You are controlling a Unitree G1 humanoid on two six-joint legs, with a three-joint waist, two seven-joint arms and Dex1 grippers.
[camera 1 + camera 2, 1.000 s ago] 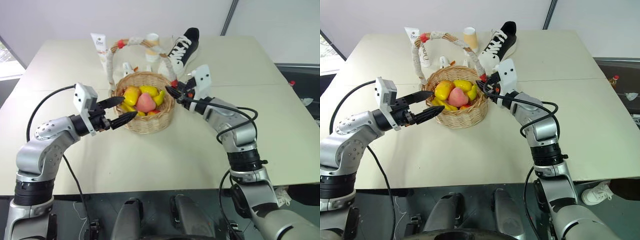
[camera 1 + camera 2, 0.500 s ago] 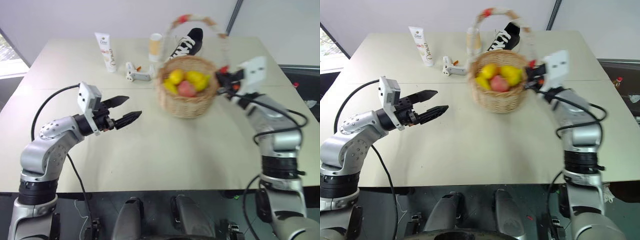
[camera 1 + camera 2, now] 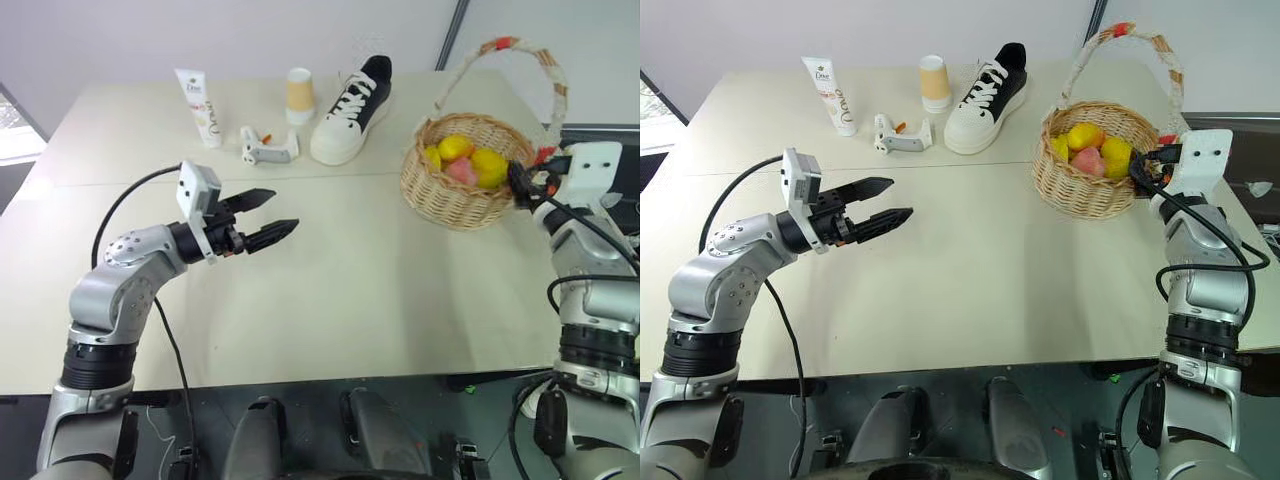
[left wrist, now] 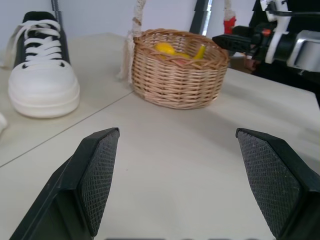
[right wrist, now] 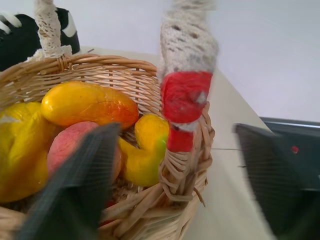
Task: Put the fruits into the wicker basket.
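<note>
The wicker basket (image 3: 462,185) is now found at the far right of the table (image 3: 330,300), just in front of the right gripper (image 3: 519,181). A second ago it stood at the table's middle, in front of the shoe (image 3: 352,97); it has been carried well to the right with the right arm. The fruits (image 3: 462,160) are seen lying inside it: a mango (image 5: 89,103), a peach (image 5: 72,145), a lemon (image 5: 20,150) and a banana (image 5: 145,150). No fruit is seen loose on the table.

The right gripper's fingers (image 5: 80,185) are spread, one to each side of the handle's red-tied end (image 5: 184,97), with the wicker rim between them but not pinched. A second ago they were pressed shut at the rim. The basket is judged to have been let go.

The left gripper (image 3: 262,218) is held above the table's left middle, fingers spread, nothing between them. It is well apart from the basket.

The filling is judged done, with only withdrawal of the right arm possibly left.

Tube (image 3: 195,105), paper cup (image 3: 299,95) and small white tool (image 3: 268,148) are noted at the far side, unmoved.
</note>
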